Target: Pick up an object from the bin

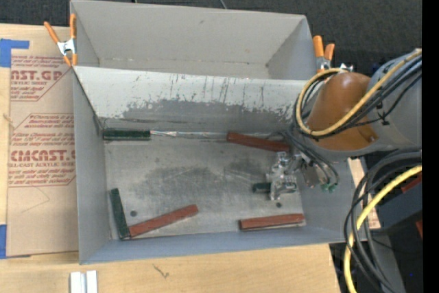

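My claw (278, 183) hangs low over the floor of the bin (88, 175), right of centre in the frame. I can't tell from here whether it is open or closed. A small dark green bit (260, 187) sits right at its left side, and I can't say if it is touching or gripped.

The nearest clear candidate, I judge, is the red bar (271, 221). It lies flat just below the claw in the frame, its long axis nearly left-right, close to the front wall. A grasp would have to close across its narrow width, and that wall may crowd the approach.

The upper bar (257, 141) lies above the claw along the back wall. Well apart at lower left lie the slanted bar (163, 221) and the green bar (118, 213).
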You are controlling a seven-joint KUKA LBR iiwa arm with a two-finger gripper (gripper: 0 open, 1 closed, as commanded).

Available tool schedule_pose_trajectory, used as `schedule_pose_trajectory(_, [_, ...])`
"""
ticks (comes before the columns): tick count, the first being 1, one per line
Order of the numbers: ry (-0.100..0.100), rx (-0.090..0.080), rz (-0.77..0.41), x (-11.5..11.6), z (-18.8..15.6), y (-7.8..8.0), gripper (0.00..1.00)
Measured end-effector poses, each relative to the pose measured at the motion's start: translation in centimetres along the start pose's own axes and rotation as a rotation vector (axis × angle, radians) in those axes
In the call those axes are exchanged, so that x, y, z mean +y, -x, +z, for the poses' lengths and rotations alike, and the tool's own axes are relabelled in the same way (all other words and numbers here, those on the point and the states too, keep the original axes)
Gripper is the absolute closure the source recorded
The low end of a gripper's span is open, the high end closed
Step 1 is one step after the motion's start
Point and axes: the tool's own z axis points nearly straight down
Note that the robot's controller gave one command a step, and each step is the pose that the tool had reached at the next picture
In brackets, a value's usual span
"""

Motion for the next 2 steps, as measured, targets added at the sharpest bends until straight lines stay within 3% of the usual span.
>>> schedule_pose_trajectory(1, [0.0,0.0,0.0,0.0,0.0,0.0,1.0])
schedule_pose_trajectory(2, [0.0,0.003,-0.16,-1.3,-14.5,2.4,1.0])
